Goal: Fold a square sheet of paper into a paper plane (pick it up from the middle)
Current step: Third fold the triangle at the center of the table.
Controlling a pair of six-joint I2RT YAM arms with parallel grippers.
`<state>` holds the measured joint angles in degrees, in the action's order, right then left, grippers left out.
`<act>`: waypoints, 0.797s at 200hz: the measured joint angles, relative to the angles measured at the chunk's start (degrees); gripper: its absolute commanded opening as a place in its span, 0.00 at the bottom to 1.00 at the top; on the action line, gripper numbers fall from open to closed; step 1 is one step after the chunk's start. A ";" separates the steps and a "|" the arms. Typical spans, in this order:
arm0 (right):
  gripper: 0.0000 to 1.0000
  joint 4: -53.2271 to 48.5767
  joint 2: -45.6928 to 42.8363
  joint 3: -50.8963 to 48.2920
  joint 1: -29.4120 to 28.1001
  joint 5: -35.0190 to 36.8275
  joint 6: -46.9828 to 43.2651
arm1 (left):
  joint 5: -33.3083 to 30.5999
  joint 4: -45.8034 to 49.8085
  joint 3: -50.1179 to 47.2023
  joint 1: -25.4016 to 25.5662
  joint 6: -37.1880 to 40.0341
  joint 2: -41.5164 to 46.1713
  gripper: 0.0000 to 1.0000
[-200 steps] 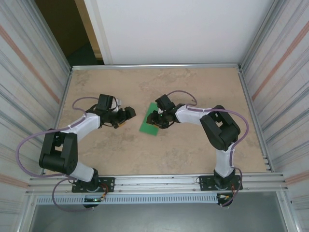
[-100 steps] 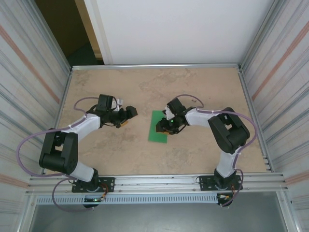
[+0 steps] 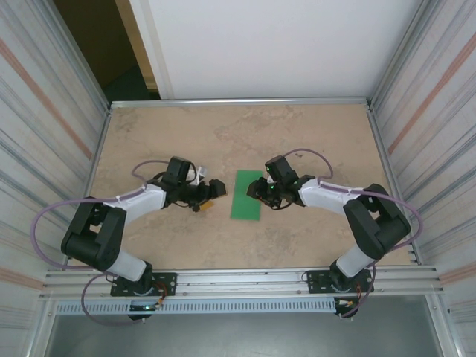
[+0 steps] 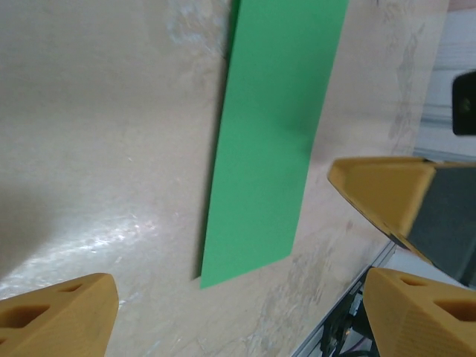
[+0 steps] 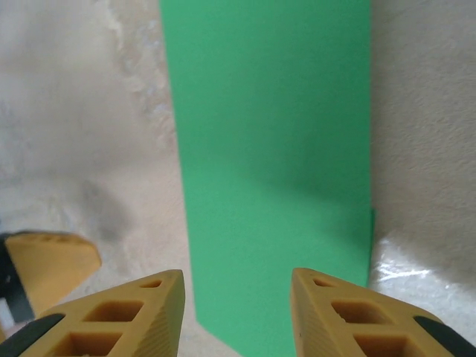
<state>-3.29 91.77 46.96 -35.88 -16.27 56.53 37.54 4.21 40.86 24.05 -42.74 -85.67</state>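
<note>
- The square sheet of paper (image 3: 247, 195) lies as a narrow strip, seemingly folded once; the plane folds remain.
- The left claw (image 3: 211, 193) is spread wide, the right claw (image 5: 238, 297) half spread; both are empty.

Green paper (image 3: 247, 195) is lying flat near the middle of the table (image 3: 186, 134) as a narrow upright rectangle, long sides running near-to-far. Plain bright green, crisp edges, apparently sitting folded in half.

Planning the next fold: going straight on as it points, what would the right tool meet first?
Likely the green paper, lying flat just ahead of the right tool; depth is unclear.
</note>
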 measured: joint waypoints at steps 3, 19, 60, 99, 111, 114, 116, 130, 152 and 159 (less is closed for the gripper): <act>0.39 0.26 0.33 0.00 0.02 0.02 0.04 | -0.02 0.00 0.07 0.20 0.02 -0.07 0.84; 0.38 1.38 2.14 0.00 0.28 0.00 0.74 | 0.07 0.17 0.98 1.20 0.17 -1.01 0.80; 0.37 2.75 6.03 0.02 0.72 -0.46 1.70 | 0.44 0.46 2.58 2.73 1.29 -3.41 0.64; 0.35 5.75 7.32 -0.07 1.05 -1.60 1.99 | 0.72 1.46 3.34 3.45 2.43 -5.62 0.46; 0.34 6.43 7.37 -0.44 1.11 -1.75 1.99 | 0.92 1.79 3.45 3.74 2.47 -6.40 0.42; 0.34 6.56 7.37 -0.50 1.16 -1.77 1.99 | 0.96 1.95 3.50 3.82 2.47 -6.54 0.42; 0.34 6.62 7.37 -0.59 1.16 -1.81 1.99 | 1.01 1.97 3.52 3.87 2.45 -6.67 0.42; 0.34 7.39 7.37 -1.01 1.38 -2.10 1.99 | 1.01 2.36 3.98 4.22 2.49 -7.67 0.41; 0.34 8.02 7.37 -1.29 1.46 -2.80 1.99 | 1.01 2.91 4.63 4.37 2.64 -8.92 0.42; 0.34 8.17 7.37 -1.40 1.53 -2.86 1.97 | 1.01 3.06 4.90 4.37 2.71 -9.29 0.42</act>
<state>4.89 99.13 45.56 -34.35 -19.14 58.50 38.54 7.27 45.76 28.42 -40.03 -94.96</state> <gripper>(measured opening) 0.340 0.417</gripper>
